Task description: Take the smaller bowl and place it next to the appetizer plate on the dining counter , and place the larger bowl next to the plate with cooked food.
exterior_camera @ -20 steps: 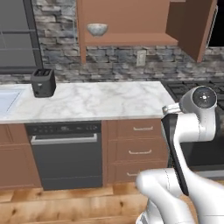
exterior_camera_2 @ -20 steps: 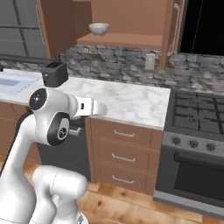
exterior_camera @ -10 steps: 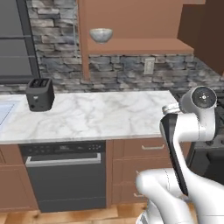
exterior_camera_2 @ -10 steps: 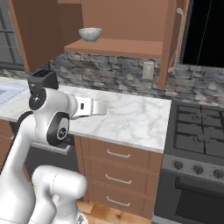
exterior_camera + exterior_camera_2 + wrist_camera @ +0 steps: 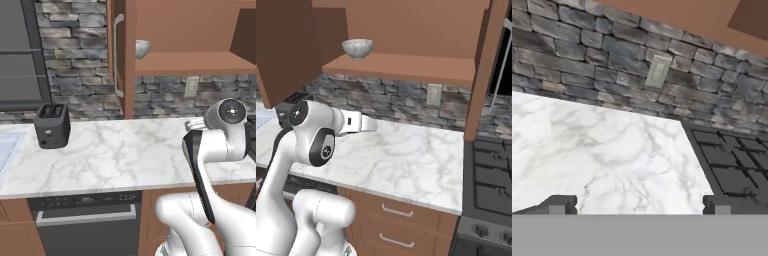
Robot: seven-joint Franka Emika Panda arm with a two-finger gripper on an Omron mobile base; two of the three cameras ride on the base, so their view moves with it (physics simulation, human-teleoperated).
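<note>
The smaller bowl [image 5: 357, 48], pale grey and marbled, stands on the open wooden cabinet shelf [image 5: 406, 67] above the marble worktop. In the left base view the smaller bowl [image 5: 143, 48] is half hidden behind the open cabinet door. My gripper [image 5: 639, 205] is open, with nothing between its dark fingertips [image 5: 562, 204], and looks over the worktop toward the stone wall. It is held well below the shelf, over the worktop, apart from the bowl. The larger bowl, the appetizer plate, the plate with cooked food and the dining counter are out of view.
A black toaster [image 5: 51, 125] stands at the left of the worktop [image 5: 120, 150], with a sink edge [image 5: 5, 150] beyond it. A gas stove [image 5: 491, 175] adjoins the worktop on the right. The cabinet door [image 5: 120, 55] hangs open. A wall outlet [image 5: 658, 71] is set in the stone backsplash.
The whole picture has shifted: the base has driven closer to the worktop and cabinet, so the shelf and bowl look larger. The arm keeps its pose and the gripper stays open.
</note>
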